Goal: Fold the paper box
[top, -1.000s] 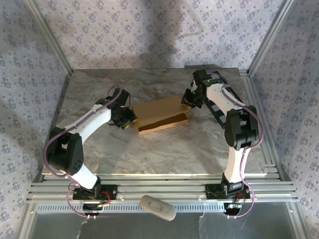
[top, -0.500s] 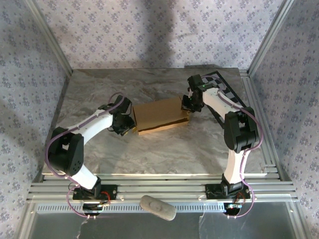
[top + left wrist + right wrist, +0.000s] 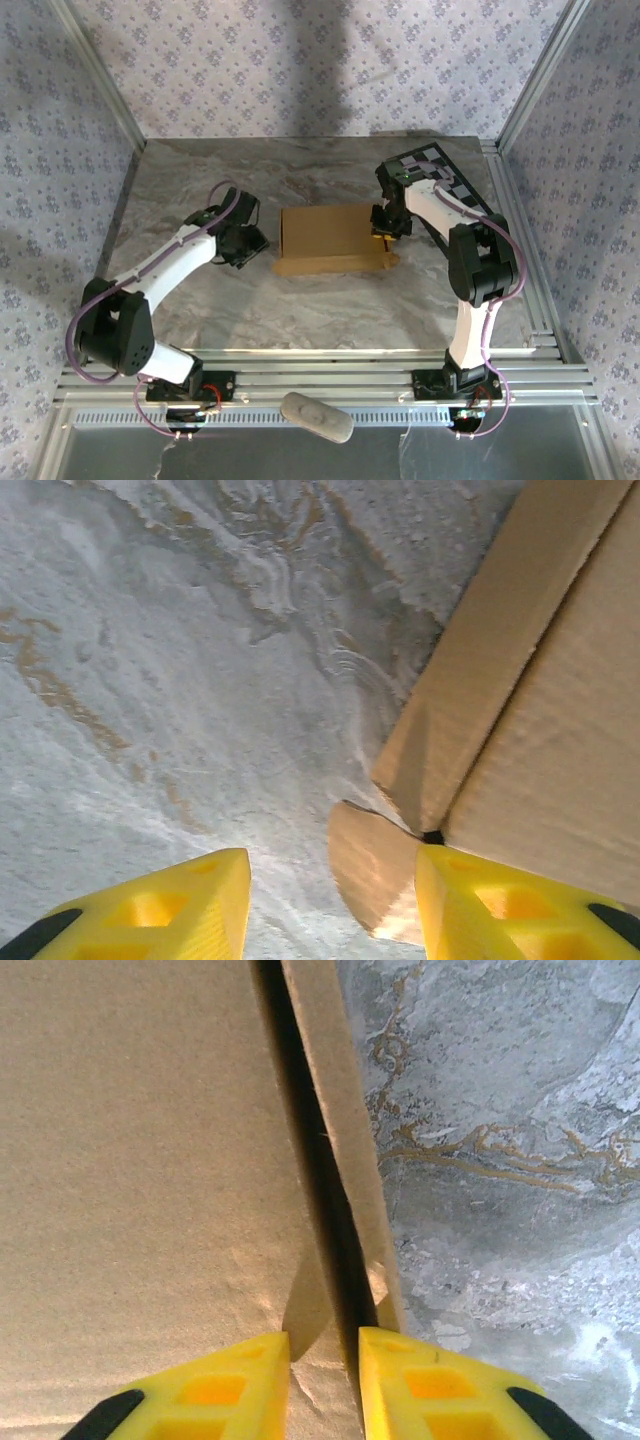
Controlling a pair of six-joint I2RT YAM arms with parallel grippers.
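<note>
The tan paper box [image 3: 325,232] lies mid-table with its lid folded down flat, a front flap sticking out along its near edge. My right gripper [image 3: 383,232] is at the box's right end. In the right wrist view its fingers [image 3: 325,1380] stand nearly together with the edge flap of the box [image 3: 130,1160] lying beyond the right one. My left gripper [image 3: 262,243] hovers just off the box's left end. It is open [image 3: 333,910], with a rounded tab [image 3: 375,865] of the box [image 3: 560,710] lying loose beside its right finger.
A black-and-white checkerboard panel [image 3: 447,172] lies at the back right, under the right arm. The marble table [image 3: 300,300] is bare in front of the box. A grey oblong object [image 3: 316,417] rests on the front rails. Aluminium posts frame both sides.
The box has turned from a slant to lie square, with its lid now flat. My right gripper came nearer along its right end. My left gripper drew back to the left.
</note>
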